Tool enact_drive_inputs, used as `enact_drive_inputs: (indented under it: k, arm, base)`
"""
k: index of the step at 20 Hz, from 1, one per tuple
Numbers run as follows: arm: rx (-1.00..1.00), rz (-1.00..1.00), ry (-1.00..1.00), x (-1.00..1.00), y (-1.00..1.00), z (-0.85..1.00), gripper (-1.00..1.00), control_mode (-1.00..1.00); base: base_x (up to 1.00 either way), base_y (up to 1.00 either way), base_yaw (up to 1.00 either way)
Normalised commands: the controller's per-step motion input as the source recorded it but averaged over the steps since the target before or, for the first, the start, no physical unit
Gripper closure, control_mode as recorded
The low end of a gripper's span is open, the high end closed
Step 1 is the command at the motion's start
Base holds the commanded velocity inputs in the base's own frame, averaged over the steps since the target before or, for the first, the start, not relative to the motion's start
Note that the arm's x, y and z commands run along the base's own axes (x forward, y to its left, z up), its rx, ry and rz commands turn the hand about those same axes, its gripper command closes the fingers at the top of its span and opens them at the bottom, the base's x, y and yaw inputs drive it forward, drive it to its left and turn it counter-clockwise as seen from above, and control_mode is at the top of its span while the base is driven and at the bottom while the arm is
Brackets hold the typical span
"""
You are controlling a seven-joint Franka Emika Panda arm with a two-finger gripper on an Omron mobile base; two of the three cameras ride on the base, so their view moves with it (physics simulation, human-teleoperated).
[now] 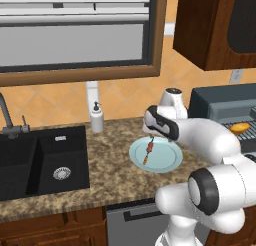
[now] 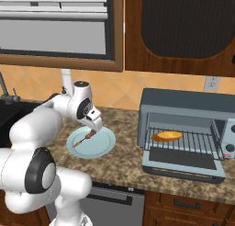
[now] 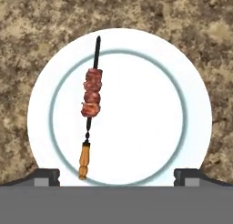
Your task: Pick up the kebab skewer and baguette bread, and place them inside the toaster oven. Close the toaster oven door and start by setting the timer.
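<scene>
Overhead, wide-open jaws hover above the kebab skewer point(image 3: 90, 110), left of plate point(image 3: 150, 127) centre.

The kebab skewer point(image 3: 91, 104), dark stick with reddish meat chunks and an orange handle, is lying flat on a plate point(image 3: 150, 127). The golden baguette bread point(image 2: 167, 136) is resting on the rack inside the toaster oven point(image 2: 183, 105), whose toaster oven door point(image 2: 183, 164) is hanging open.

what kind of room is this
A home kitchen, rendered: a granite counter with a black sink, a toaster oven beneath wooden cabinets, and a plate holding a kebab skewer.
</scene>
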Motion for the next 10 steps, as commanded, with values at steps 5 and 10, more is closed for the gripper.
enact_drive_inputs:
  k: [5, 10]
  arm:
    - [0.0, 0.03, 0.03, 0.53, 0.1, -0.49, -1.0, -1.0]
    - [0.0, 0.04, 0.0, 0.37, 0.03, -0.67, -1.0, -1.0]
  base:
    - [0.0, 0.0, 0.0]
    - [0.0, 0.0, 0.0]
